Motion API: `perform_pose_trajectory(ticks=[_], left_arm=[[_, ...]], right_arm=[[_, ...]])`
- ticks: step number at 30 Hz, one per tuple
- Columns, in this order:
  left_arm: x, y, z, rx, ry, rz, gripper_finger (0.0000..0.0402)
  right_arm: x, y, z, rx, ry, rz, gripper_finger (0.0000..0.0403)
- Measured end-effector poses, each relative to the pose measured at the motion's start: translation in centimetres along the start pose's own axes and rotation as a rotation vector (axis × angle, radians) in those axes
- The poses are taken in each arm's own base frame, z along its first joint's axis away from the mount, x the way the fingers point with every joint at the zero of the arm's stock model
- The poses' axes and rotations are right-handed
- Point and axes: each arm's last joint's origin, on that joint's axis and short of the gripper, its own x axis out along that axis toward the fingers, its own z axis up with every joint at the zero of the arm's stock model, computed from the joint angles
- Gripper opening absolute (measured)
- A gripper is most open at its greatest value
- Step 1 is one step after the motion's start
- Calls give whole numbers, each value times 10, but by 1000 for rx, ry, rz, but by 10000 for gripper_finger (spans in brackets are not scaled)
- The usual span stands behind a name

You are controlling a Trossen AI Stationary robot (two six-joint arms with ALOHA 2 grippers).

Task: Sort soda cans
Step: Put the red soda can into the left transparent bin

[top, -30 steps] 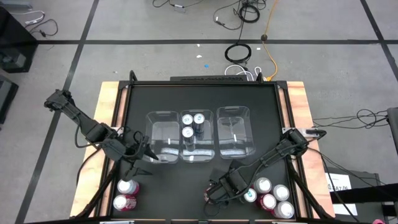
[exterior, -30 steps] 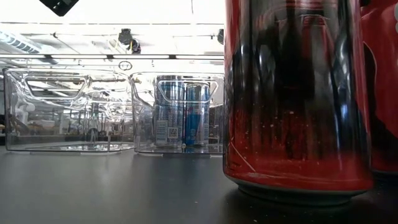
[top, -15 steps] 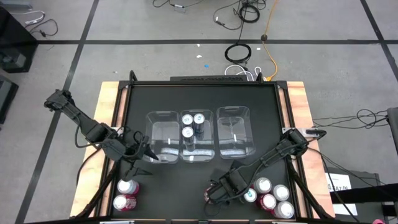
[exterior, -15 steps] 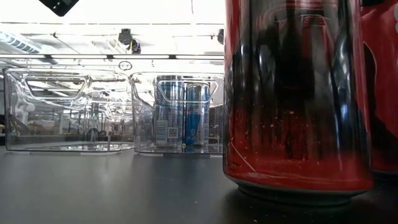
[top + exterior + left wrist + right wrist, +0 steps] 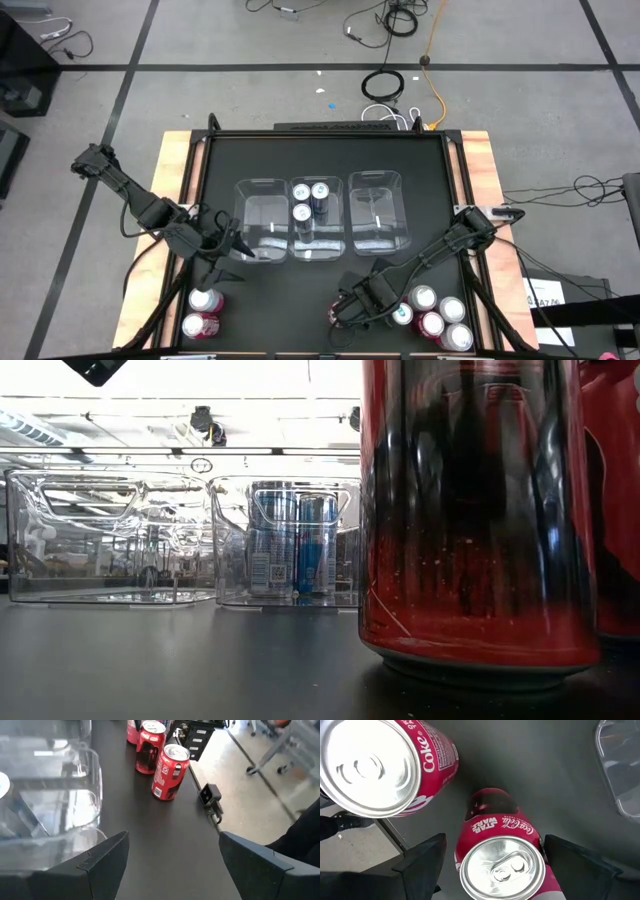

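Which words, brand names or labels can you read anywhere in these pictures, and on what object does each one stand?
"Coke" – on the side of the upper red can in the right wrist view.
"Coca-Cola" – on the red can below it, under the right tool.
"STAR WARS" – on that same can, beside the brand name.
Too small to read: white print on the red can in the left wrist view; barcode label on the blue cans in the clear bin.

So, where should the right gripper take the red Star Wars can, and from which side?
On its round side wall just below the silver top, coming from above. The Star Wars can stands upright, and the open right gripper has one finger on each side; the Coke can beside it stands apart.
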Motion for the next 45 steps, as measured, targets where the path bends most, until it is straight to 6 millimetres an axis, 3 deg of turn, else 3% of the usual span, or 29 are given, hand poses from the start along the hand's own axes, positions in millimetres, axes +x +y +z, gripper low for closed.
perform_pose_trajectory(ticks=[9,27,45], left_arm=[[0,2,0,-417,-32,49,318],[2,3,1,-419,-54,93,318],[30,1,-8,-442,24,174,318]], right_arm=[[0,3,2,17,-41,19,329],[0,4,4,27,-72,30,329],[0,4,4,27,-70,32,329]])
